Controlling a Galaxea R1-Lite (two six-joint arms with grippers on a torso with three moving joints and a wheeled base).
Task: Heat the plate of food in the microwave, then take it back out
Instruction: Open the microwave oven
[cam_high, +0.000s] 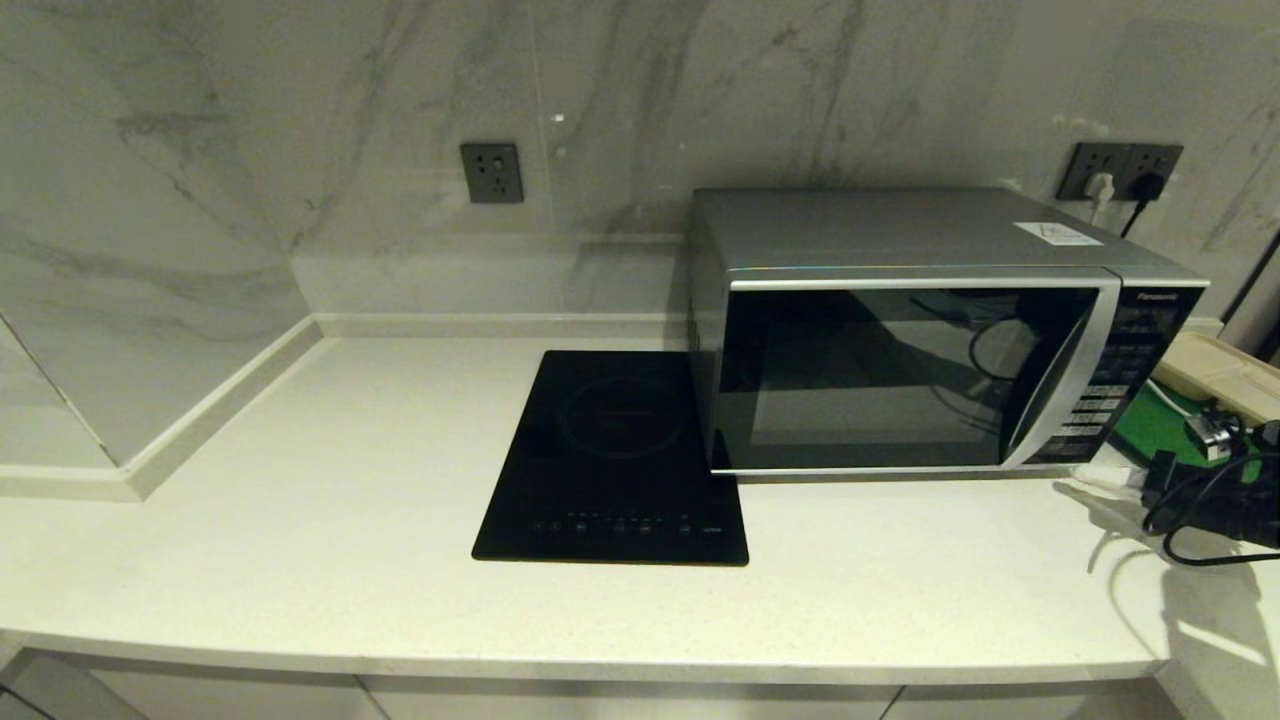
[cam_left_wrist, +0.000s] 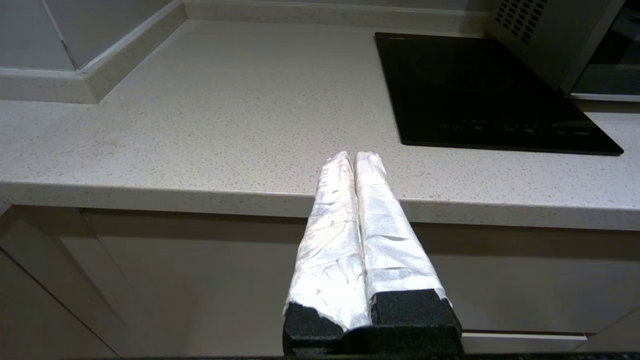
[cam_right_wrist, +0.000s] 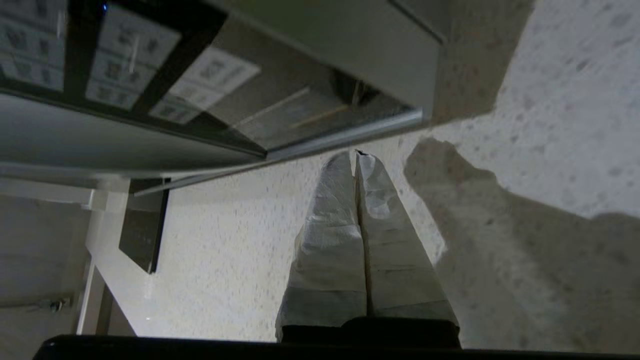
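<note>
The silver-grey microwave (cam_high: 900, 350) stands at the back right of the counter with its dark glass door closed. The plate of food shows in no view. My right gripper (cam_high: 1075, 488) hovers low over the counter beside the microwave's front right corner, under the button panel (cam_high: 1110, 390). In the right wrist view the right gripper (cam_right_wrist: 356, 155) is shut and empty, its tips close to the microwave's (cam_right_wrist: 125, 100) bottom edge. The left gripper (cam_left_wrist: 354, 156) is shut on nothing, held in front of the counter edge, out of the head view.
A flat black cooktop (cam_high: 615, 460) lies left of the microwave, also seen as the cooktop (cam_left_wrist: 480, 90). A beige tray (cam_high: 1225, 375) on a green tray (cam_high: 1160, 425) sits right of the microwave. Black cables (cam_high: 1200, 520) trail at the right edge. Marble walls enclose the back and left.
</note>
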